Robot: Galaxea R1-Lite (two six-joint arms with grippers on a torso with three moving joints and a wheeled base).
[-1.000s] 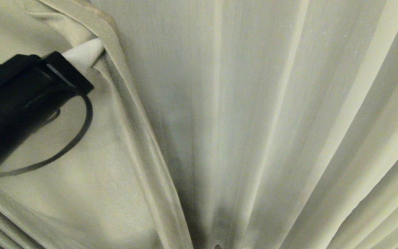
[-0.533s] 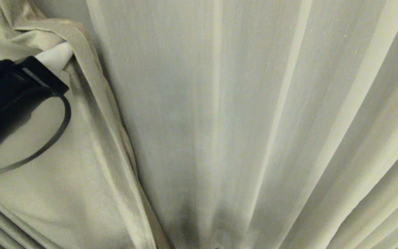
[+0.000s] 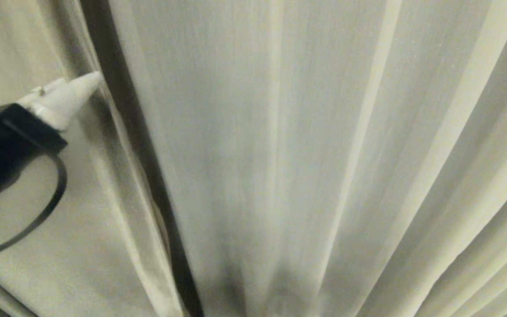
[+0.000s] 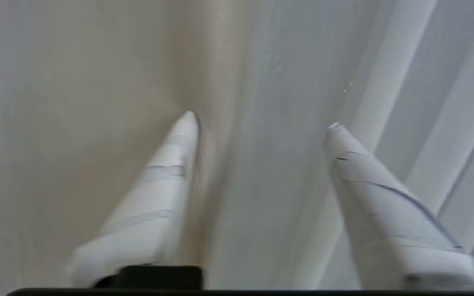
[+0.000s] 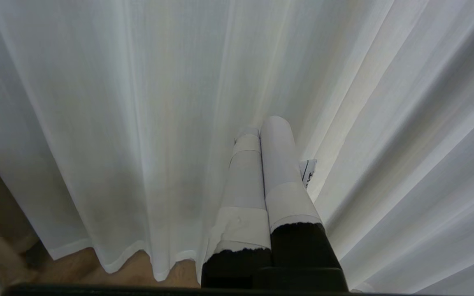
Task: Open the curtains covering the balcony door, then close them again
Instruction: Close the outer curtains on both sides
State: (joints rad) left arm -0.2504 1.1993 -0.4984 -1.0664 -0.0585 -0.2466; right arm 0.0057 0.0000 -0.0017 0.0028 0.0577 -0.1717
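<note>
Leftmost, left gripper point(image 3: 71, 88) seen with fingers point(image 4: 171, 164) apart, nothing clamped, tips at inner edge of left panel of curtains point(image 3: 24, 44). Dark vertical gap just beside, long axis up-down; balcony door not made out. Right panel fills rest. Right gripper point(image 5: 266, 127) parked low, fingers pressed together, wooden floor point(image 5: 97, 267) below hem.

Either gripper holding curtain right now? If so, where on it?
Nothing held. Left gripper is open beside the curtains' edge fold; right gripper is shut on nothing.
</note>
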